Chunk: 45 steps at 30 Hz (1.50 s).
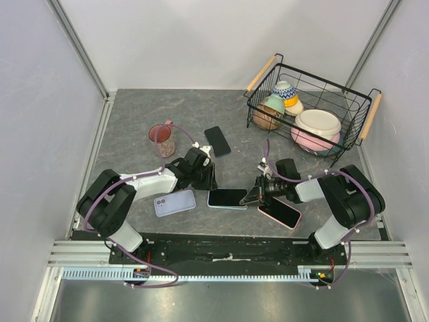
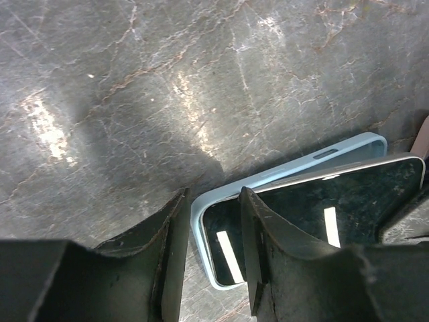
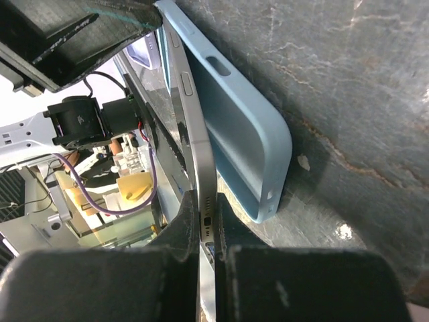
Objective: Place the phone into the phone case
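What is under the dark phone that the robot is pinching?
A light blue phone case on the table. The phone tilts out of it where the right gripper pinches. Most of the case's floor is covered.

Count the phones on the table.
4. A black phone near the mug; a lilac one face down by the left arm; the centre phone, partly in the blue case; a pink-edged one beside the right arm.

Odds and ends we see on the grey table (image 1: pixel 134 114)

At the far right, our wire basket (image 1: pixel 323 79) holds stacked bowls (image 1: pixel 318 124). A pink mug (image 1: pixel 163 139) stands upright near a dark phone (image 1: pixel 217 141). A lavender phone (image 1: pixel 174 202) lies near-left and a pink-edged phone (image 1: pixel 280 212) near-right.
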Available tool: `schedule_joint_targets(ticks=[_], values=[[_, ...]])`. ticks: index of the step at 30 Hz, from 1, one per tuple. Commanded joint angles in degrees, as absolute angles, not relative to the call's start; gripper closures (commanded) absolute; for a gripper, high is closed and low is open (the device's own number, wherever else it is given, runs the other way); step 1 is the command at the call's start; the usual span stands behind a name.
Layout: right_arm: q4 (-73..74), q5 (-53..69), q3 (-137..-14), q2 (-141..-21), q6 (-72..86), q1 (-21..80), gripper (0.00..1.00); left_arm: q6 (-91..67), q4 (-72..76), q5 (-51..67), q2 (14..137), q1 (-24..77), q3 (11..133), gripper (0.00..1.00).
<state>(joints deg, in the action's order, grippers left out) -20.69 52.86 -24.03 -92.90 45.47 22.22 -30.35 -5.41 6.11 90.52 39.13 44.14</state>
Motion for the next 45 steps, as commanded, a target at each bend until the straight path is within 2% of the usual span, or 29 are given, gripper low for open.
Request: schedule_joint_targets(ticks=[1, 16, 25, 32, 35, 41, 45], values=[[-20.21, 50.18, -23.64, -97.11, 43.86, 23.91, 1.00, -30.41, -5.19, 6.68, 92.37, 40.69, 45.17, 0.57], [-19.69, 48.08, -24.08, -101.16, 40.70, 23.91, 1.00, -30.42, -3.25, 9.14, 92.90, 42.89, 46.84, 0.57], [-16.00, 45.27, -24.70, -100.46, 38.41, 23.91, 1.00, -28.22, -6.33, 3.52, 81.14, 43.50, 46.23, 0.55], [-14.50, 42.90, -25.40, -101.60, 36.65, 24.26, 1.00, -28.92, -5.71, 7.99, 77.43, 45.00, 45.35, 0.57], [-13.45, 41.14, -26.01, -102.30, 36.21, 24.78, 1.00, -29.53, -5.10, 8.78, 79.88, 46.05, 45.61, 0.61], [-11.08, 38.33, -27.24, -103.27, 34.63, 26.19, 0.96, -31.29, -3.17, 10.02, 86.73, 48.69, 47.02, 0.84], [-9.67, 35.69, -28.12, -104.06, 33.66, 26.81, 0.94, -32.61, -1.58, 11.86, 90.52, 49.66, 47.98, 0.92]])
